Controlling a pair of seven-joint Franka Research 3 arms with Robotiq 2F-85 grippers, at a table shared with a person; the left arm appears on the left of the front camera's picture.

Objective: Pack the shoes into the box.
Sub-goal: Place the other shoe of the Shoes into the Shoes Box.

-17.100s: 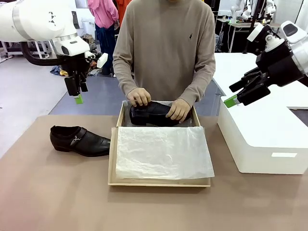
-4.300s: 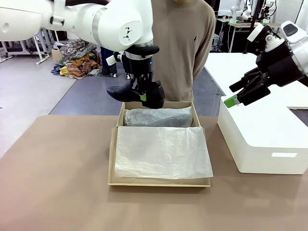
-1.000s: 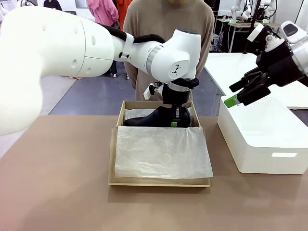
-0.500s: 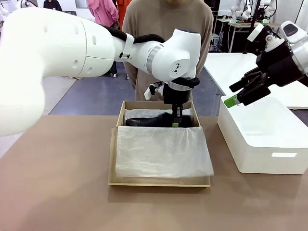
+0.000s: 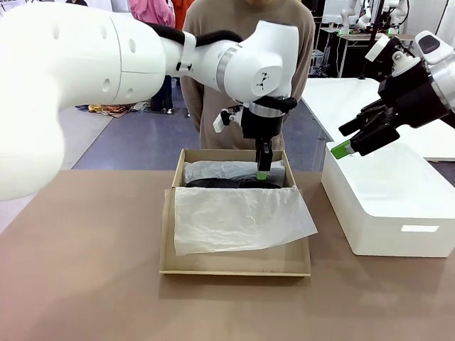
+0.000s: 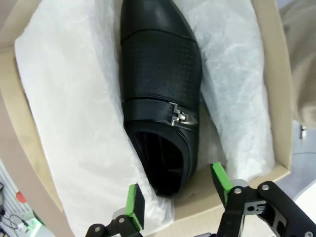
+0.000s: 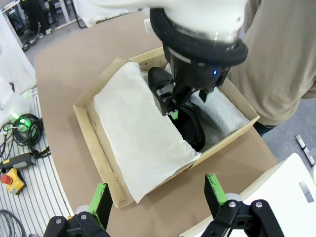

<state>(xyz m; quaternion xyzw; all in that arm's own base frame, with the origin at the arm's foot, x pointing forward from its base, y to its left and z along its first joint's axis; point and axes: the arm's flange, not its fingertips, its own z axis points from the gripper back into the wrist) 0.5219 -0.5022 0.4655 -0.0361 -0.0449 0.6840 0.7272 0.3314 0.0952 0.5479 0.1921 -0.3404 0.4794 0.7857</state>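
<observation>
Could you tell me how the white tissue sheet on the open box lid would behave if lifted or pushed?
The tissue sheet is probably floppy and light: it looks thin and crinkled. A push would likely bunch it, since it lies loose on the lid, one corner overhanging.

Left arm comes in from the left and reaches across the middle, elbow high, wrist turned straight down. Left gripper hangs vertical and low, fingers pointing at the table. From its own wrist camera, the left gripper has its 2 green pads standing wide apart, pinching nothing. Right arm is held up at the right side, well apart from the left. Right gripper slants down toward the middle; from its wrist camera, the right gripper is spread wide, both pads bare.
</observation>
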